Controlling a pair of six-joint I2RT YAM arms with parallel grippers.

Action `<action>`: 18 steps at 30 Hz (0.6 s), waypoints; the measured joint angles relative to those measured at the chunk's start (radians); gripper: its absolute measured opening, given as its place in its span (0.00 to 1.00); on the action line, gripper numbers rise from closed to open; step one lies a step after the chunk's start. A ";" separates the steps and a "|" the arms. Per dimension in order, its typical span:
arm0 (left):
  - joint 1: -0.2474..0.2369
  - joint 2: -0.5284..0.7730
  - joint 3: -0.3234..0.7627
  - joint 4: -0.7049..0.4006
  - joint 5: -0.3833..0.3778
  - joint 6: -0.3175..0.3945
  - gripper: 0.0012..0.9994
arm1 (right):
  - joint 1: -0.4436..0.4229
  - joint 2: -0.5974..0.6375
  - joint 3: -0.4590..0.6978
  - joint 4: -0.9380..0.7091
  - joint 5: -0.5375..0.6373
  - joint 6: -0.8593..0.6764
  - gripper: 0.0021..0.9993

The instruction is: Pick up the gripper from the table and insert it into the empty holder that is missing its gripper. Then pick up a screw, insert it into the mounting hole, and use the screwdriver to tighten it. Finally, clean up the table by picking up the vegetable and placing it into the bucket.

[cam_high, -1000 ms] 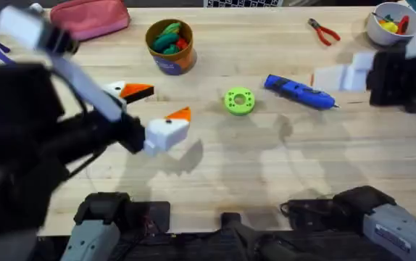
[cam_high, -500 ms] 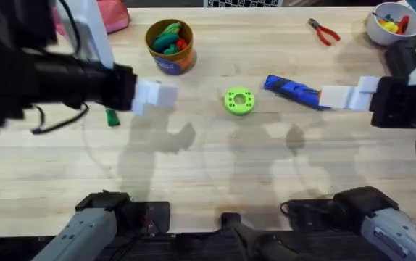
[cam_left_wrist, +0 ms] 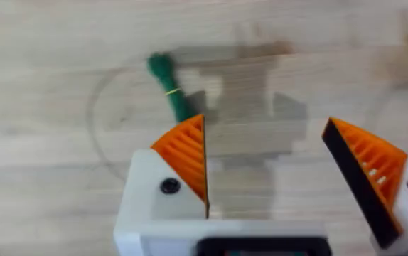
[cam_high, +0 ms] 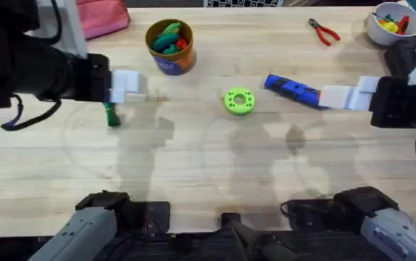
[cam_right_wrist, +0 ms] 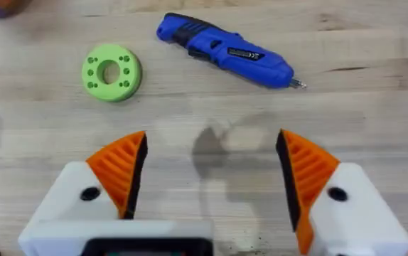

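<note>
Left end effector (cam_left_wrist: 264, 160) released, fingers apart, above vegetable (cam_high: 110, 116) lying on table (cam_high: 208, 174); right end effector (cam_right_wrist: 207, 174) released w/ nothing between pads, near screwdriver (cam_high: 298, 92); bucket (cam_high: 170, 45) at far side, well apart from vegetable.

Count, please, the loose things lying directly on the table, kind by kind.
Powered screwdriver: 1
Pliers: 1
Green disc: 1
Toy vegetable: 1
Containers: 2, the bucket and the white bowl
Pink pouch: 1
Total: 7
</note>
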 joint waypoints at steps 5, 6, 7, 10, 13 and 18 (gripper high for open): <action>0.134 0.054 0.000 -0.006 -0.093 -0.099 0.99 | 0.000 0.000 0.000 0.000 0.000 0.002 0.99; 0.170 0.078 0.000 -0.005 -0.097 -0.112 0.99 | 0.000 0.000 0.000 0.000 0.000 0.003 0.99; 0.199 0.105 0.000 -0.001 -0.097 -0.120 0.99 | 0.000 0.000 0.000 0.000 0.000 0.003 0.99; 0.263 0.195 0.000 0.020 -0.092 -0.138 0.99 | 0.000 0.000 0.000 0.000 0.000 0.003 0.99; 0.301 0.305 0.000 0.064 -0.086 -0.147 0.99 | 0.000 0.000 0.000 0.000 0.000 0.003 0.99; 0.319 0.468 0.000 0.181 -0.081 -0.163 0.99 | 0.000 0.000 0.000 0.000 0.000 0.003 0.99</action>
